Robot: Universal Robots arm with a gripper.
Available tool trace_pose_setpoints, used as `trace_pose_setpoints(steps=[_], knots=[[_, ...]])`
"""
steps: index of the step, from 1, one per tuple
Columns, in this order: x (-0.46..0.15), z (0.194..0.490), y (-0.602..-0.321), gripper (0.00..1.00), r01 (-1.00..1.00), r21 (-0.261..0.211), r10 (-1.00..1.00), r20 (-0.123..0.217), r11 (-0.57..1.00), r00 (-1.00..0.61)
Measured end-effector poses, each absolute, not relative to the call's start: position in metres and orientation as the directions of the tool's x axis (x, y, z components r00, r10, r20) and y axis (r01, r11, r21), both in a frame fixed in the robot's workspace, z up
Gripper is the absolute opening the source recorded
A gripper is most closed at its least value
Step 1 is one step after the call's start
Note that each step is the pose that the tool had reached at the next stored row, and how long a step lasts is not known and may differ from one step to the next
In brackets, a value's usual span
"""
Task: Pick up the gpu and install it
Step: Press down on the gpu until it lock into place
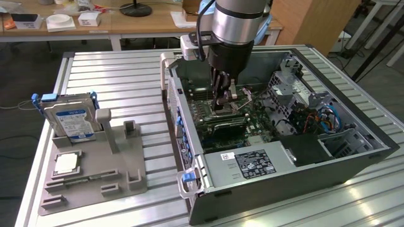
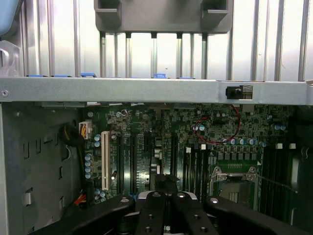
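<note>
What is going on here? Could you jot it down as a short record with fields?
Setting: open computer case lying on a slatted metal table
Arm: reaching down into the case over the motherboard
Gripper: shut, down near the motherboard's slots
GPU: cannot make out a card between the fingers
Motherboard detail: white expansion slot and empty CPU socket
Parts holder: grey tray at the exterior view's left, holding a hard drive and a CPU

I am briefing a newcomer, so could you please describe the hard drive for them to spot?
Beside the open computer case, on the exterior view's left, lies a grey parts holder. The hard drive stands upright at its far end. Unlike the flat silver chip lying nearer the camera, it bears a blue-and-white label.
</note>
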State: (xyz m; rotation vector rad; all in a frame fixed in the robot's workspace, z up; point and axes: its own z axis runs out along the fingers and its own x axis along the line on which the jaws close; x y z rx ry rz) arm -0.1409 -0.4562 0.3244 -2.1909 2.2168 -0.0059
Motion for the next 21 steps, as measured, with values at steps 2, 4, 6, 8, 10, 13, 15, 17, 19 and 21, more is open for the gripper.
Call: trace_pose_setpoints(steps=[2,4,6,8,10,13,15,17,19,21], knots=[[-0.141,0.324,-0.456,0.11,-1.000,-0.020,-1.000,-0.015,0.012,-0.012],[-0.141,0.328,-0.456,0.11,-1.000,-0.020,-1.000,-0.015,0.012,-0.012],[-0.141,0.339,-0.456,0.11,-1.000,-0.020,-1.000,-0.015,0.012,-0.012],[-0.141,0.344,-0.456,0.11,-1.000,-0.020,-1.000,-0.015,0.012,-0.012],[-0.141,0.344,-0.456,0.11,-1.000,-0.020,-1.000,-0.015,0.012,-0.012],[-0.141,0.345,-0.456,0.11,-1.000,-0.020,-1.000,-0.015,0.015,-0.015],[-0.141,0.345,-0.456,0.11,-0.999,-0.020,-1.000,-0.015,0.028,-0.027],[-0.141,0.346,-0.455,0.11,-0.999,-0.020,-0.999,-0.016,0.049,-0.048],[-0.140,0.347,-0.454,0.11,-0.997,-0.019,-0.997,-0.017,0.079,-0.078],[-0.140,0.348,-0.453,0.11,-0.993,-0.019,-0.993,-0.019,0.120,-0.119]])
